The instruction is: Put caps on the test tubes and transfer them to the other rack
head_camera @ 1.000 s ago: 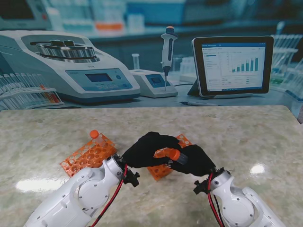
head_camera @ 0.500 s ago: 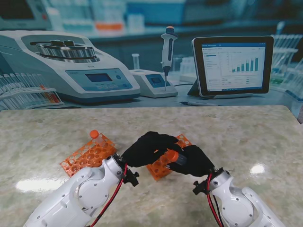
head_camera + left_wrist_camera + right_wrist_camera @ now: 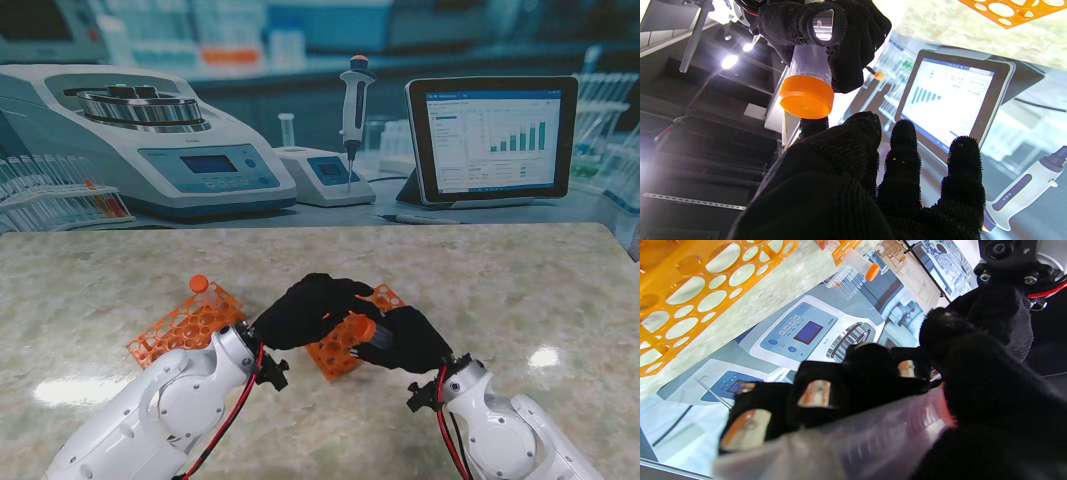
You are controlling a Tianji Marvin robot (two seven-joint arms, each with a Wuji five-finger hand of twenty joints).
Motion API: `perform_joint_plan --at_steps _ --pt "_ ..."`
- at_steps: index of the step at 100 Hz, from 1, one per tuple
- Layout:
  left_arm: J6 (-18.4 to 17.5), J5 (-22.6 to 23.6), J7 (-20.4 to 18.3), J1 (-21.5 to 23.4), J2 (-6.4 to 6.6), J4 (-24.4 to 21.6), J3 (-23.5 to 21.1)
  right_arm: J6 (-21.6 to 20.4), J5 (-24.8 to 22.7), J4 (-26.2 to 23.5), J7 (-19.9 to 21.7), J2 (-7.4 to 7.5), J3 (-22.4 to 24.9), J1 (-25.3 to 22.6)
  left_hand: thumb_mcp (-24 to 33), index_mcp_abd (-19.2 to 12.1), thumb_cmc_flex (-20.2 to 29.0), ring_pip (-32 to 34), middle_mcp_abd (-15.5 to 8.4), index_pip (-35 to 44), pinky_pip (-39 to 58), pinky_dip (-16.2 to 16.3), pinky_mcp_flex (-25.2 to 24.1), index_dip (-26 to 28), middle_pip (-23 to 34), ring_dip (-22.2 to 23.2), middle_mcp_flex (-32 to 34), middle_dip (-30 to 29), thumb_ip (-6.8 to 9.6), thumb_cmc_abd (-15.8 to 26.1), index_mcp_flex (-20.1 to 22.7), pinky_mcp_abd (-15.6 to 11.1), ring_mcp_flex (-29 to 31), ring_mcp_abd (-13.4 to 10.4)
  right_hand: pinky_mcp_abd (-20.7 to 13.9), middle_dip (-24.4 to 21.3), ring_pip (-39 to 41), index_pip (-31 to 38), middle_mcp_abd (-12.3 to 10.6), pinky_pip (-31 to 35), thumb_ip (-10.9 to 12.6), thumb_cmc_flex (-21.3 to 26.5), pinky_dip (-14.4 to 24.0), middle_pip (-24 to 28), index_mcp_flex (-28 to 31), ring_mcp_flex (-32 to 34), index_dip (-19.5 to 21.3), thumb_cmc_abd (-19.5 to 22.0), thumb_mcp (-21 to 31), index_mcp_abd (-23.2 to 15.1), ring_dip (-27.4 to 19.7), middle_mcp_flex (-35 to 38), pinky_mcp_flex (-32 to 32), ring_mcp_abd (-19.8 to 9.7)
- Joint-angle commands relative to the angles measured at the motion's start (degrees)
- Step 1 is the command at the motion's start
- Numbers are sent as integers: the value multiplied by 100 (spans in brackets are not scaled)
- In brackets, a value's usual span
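Note:
My right hand (image 3: 408,340) is shut on a clear test tube (image 3: 810,60) that wears an orange cap (image 3: 362,328). In the left wrist view the cap (image 3: 806,96) points at my left hand (image 3: 873,180), whose fingers are spread and hold nothing; one fingertip (image 3: 813,124) sits just beside the cap. In the stand view the left hand (image 3: 312,308) hovers over the tube's capped end. The right wrist view shows the tube's body (image 3: 880,436) wrapped by the right hand's fingers (image 3: 813,393). Two orange racks lie on the table: one (image 3: 180,328) to the left holding a capped tube (image 3: 199,285), one (image 3: 335,355) under the hands.
A marble table top (image 3: 520,280) carries both racks. Behind its far edge stands a backdrop showing a centrifuge (image 3: 150,140), a pipette (image 3: 354,100) and a tablet (image 3: 490,135). The rack under the hands is partly hidden.
My left hand has drawn back slightly to the left. The right hand holds the tube much as before.

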Motion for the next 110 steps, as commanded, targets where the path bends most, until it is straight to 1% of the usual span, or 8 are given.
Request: perform_joint_plan --at_steps 1,18,37,58,76,87,91,110 --pt "37 16 -5 18 15 -51 -16 21 20 -34 17 -11 -7 -32 -55 79 411 -131 -175 -145 -281 -60 -93 -105 -129 -98 -219 -206 164 225 -142 -10 -190 -101 -466 90 1190 317 -26 1574 -123 271 193 -17 101 217 141 80 -34 -272 403 228 440 -497" --pt "68 32 43 52 5 -114 -90 22 19 -34 19 -11 -1 -34 -450 631 268 -148 -121 -572 -348 -15 -114 -333 -156 -104 -329 -205 236 408 -169 -40 -267 -103 -462 92 1190 315 -19 1573 -125 265 192 -14 103 217 141 80 -39 -266 403 228 440 -497" --pt "41 -13 57 148 3 -204 -191 22 22 -31 23 -10 7 -35 -2346 987 -52 -172 -17 -872 -494 71 -191 -491 -211 -82 -503 -180 509 1028 -281 -84 -389 -95 -460 93 1190 314 -22 1572 -127 265 191 -15 104 217 141 83 -44 -267 403 229 440 -497" --pt "-17 7 134 248 -6 -234 -256 18 17 -35 19 -10 10 -39 -2924 1470 -941 -154 105 -785 -543 75 -221 -431 -225 -56 -556 -155 467 745 141 -51 -401 -63 -455 93 1190 314 -19 1572 -124 269 190 -17 105 216 142 80 -38 -267 403 228 439 -493" --pt "-8 57 236 242 -25 -194 -226 22 21 -35 20 -11 5 -36 -2409 1504 -1587 -125 82 -19 -528 101 -206 861 -177 18 -727 36 411 205 -351 -63 -437 -104 -452 94 1190 314 -19 1572 -125 271 188 -16 105 217 143 75 -39 -267 403 229 440 -492" --pt "31 41 232 190 -30 -141 -168 19 20 -37 15 -12 7 -39 -2150 1555 -1822 -121 103 299 -510 96 -207 1179 -163 33 -809 77 349 -47 -610 -58 -464 -111 -452 95 1190 314 -24 1574 -126 267 187 -15 105 217 143 81 -39 -267 403 228 440 -492" --pt "45 31 229 166 -32 -115 -138 17 20 -37 13 -12 10 -41 -1689 1589 -2077 -125 105 317 -499 85 -203 1283 -181 38 -847 85 258 -182 -687 -56 -471 -109 -452 96 1190 314 -25 1574 -127 265 187 -15 105 217 143 83 -41 -267 403 229 440 -492" --pt "79 24 211 84 -35 -20 -9 13 14 -40 5 -13 20 -48 -1536 1632 -2228 -125 139 587 -492 84 -211 1478 -171 41 -918 105 216 -369 -849 -45 -505 -106 -452 94 1193 310 -17 1575 -127 270 186 -18 107 216 142 74 -42 -273 404 228 440 -474"
